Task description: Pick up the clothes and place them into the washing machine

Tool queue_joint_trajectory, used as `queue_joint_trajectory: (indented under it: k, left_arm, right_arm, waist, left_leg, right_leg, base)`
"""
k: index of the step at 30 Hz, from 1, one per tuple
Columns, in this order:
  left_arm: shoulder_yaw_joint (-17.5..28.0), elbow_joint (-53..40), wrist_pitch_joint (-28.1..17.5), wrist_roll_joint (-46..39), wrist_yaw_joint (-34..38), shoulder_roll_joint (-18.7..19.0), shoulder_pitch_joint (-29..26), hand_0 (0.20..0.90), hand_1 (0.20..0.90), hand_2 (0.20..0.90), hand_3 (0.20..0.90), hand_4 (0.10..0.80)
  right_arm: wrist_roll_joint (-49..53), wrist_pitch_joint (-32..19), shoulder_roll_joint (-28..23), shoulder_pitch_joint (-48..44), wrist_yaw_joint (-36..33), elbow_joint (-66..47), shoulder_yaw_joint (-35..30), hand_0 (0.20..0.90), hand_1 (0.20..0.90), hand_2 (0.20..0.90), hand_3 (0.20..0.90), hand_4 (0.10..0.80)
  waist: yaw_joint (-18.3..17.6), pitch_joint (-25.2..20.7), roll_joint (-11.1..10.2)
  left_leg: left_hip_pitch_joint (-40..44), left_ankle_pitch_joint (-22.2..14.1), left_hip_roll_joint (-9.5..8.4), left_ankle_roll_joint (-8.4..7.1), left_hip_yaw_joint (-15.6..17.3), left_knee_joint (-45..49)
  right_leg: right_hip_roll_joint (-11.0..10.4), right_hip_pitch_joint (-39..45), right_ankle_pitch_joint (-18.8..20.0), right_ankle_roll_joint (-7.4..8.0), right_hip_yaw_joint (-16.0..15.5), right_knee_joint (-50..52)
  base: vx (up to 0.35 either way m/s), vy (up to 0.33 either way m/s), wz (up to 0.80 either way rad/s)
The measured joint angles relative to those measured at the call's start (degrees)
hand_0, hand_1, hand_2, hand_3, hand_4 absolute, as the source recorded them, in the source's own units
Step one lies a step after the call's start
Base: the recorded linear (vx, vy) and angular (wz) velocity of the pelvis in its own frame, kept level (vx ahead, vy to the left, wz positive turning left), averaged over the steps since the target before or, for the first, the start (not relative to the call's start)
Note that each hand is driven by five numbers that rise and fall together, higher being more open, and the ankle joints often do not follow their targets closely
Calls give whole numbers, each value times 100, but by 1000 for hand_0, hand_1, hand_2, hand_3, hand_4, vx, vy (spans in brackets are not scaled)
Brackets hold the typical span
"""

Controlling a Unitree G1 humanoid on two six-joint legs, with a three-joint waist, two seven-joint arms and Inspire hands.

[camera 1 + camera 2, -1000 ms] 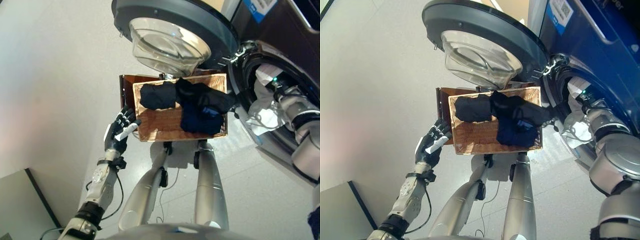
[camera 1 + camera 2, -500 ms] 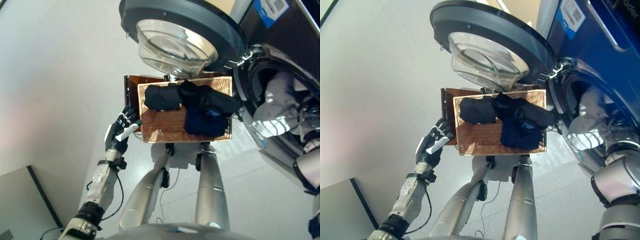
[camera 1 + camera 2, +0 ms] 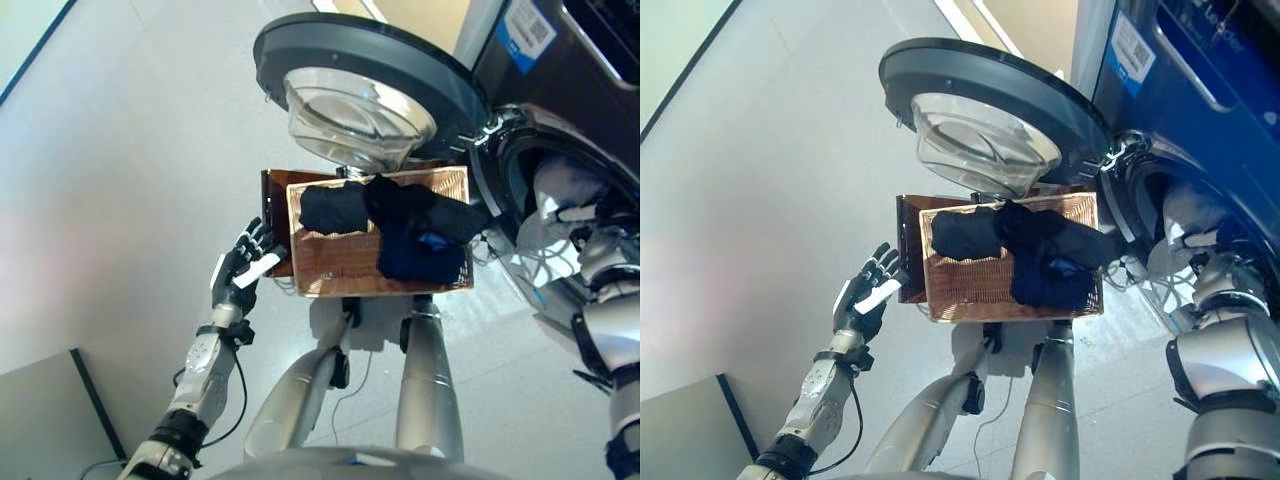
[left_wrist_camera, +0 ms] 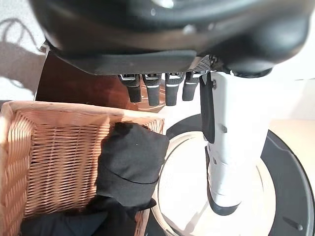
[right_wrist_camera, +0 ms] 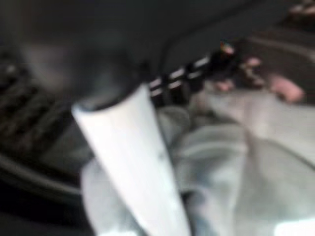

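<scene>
Since a second ago the right hand [image 5: 123,88] went deeper into the washing machine [image 3: 560,120] with the light garment [image 5: 231,162], grip unreadable, left hand [image 3: 240,272] spread by the basket [image 3: 330,270]; cloth could snag and drag back out.

laundry room, washing machine [image 3: 560,120], wicker basket [image 3: 340,265]
</scene>
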Motion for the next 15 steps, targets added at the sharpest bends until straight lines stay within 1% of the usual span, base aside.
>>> queue_joint_trajectory:
  k: [1,3,5,7,9,10,12,15]
  left_arm:
    - [15,4,-7,1,8,-26,1,900,900,900,900,800]
    - [-4,14,-12,8,21,-75,-20,900,900,900,900,800]
    - [-2,15,-35,6,78,-172,-21,900,900,900,900,800]
    - [4,14,-71,5,161,-213,-15,900,900,900,900,800]
    - [25,68,-122,1,247,-296,26,900,900,900,900,800]
    - [21,72,-142,1,255,-363,63,900,900,900,900,800]
    - [12,75,-159,4,237,-392,115,900,900,900,900,800]
    - [43,98,-199,-1,269,-389,179,900,900,900,900,800]
  right_arm:
    - [90,-65,91,177,-197,-200,-233,900,900,900,900,800]
    - [410,-168,368,429,-310,-448,-605,900,900,900,900,800]
    - [604,-225,502,582,-481,-587,-665,900,900,900,900,800]
    - [830,-368,642,918,-626,-1051,-930,900,900,900,900,800]
    - [1216,-653,978,1432,-761,-1623,-1354,900,900,900,900,800]
    - [1385,-892,1142,1609,-784,-1751,-1462,900,900,900,900,800]
    - [1687,-1079,1332,1846,-767,-1791,-1509,900,900,900,900,800]
    - [2220,-1424,1730,2259,-780,-2448,-1807,900,900,900,900,800]
  waist:
    - [-45,-10,0]
    - [-78,-14,6]
    - [-100,-43,44]
    - [-155,-50,45]
    - [-268,-61,36]
    - [-272,-90,38]
    - [-300,-127,34]
    - [-418,-196,25]
  left_leg:
    - [22,10,17,15,-6,-2]
    - [77,-8,36,-3,-3,-9]
    - [91,-21,48,5,6,-10]
    - [100,-31,65,14,9,-11]
    - [133,-38,124,20,-11,-9]
    - [167,-45,150,22,-22,-11]
    - [216,-67,180,16,-14,-10]
    - [217,-95,220,7,-24,-7]
  right_leg:
    - [12,36,1,-6,-9,-13]
    - [34,84,9,-23,-6,-54]
    - [49,113,13,-23,-6,-98]
    - [67,123,12,-24,-7,-114]
    - [125,209,33,-44,-39,-182]
    - [151,260,42,-66,-47,-213]
    - [170,319,40,-79,-60,-225]
    - [215,330,14,-87,-91,-249]
  base:
    - [-10,27,-5]
    - [-4,25,-5]
    - [0,20,-4]
    - [0,0,0]
    - [0,0,0]
    - [0,0,0]
    - [0,0,0]
    - [19,28,-6]
